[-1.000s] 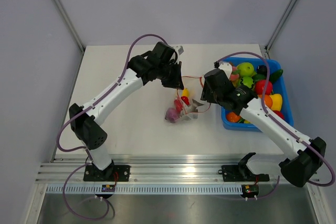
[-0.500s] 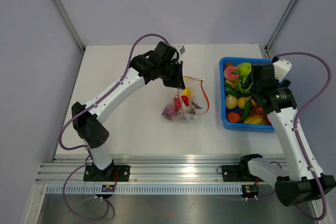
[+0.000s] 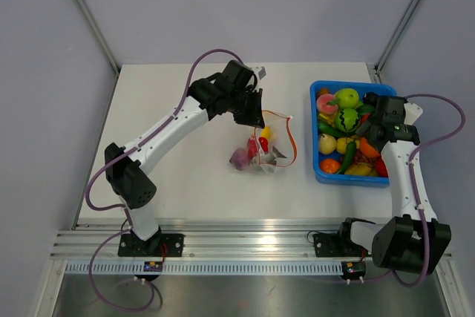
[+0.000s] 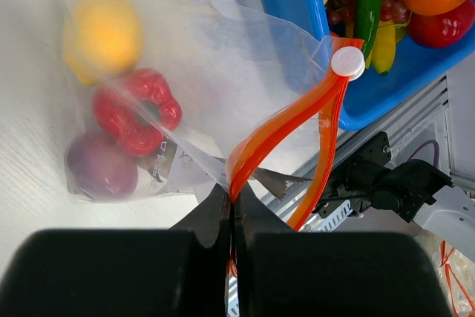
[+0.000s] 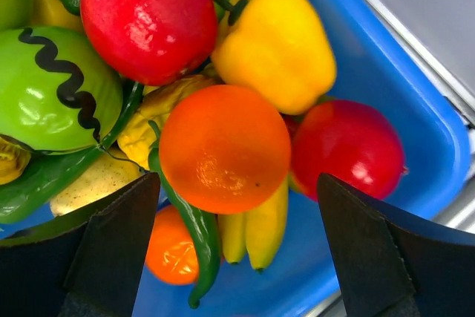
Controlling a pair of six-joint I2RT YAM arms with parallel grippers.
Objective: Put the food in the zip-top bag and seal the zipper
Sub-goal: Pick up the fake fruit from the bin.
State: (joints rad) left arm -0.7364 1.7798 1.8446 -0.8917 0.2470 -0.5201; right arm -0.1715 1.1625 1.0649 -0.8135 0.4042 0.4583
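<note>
The clear zip-top bag lies mid-table with a yellow fruit, a red pepper and a purple piece inside. Its orange-red zipper loops open, with a white slider at the far end. My left gripper is shut on the zipper strip at the bag's far corner; in the top view it is at the bag's far end. My right gripper is open over the food in the blue bin, straddling an orange fruit; in the top view it hangs over the bin.
The blue bin at the right holds several toy foods: a striped green melon, a red apple, a yellow pepper, a red tomato, bananas and a green chili. Grey walls enclose the table.
My right arm has swung from the bag's mouth over to the blue bin, and its gripper now hangs open over the food. My left gripper still holds the zipper, nearly in place.
</note>
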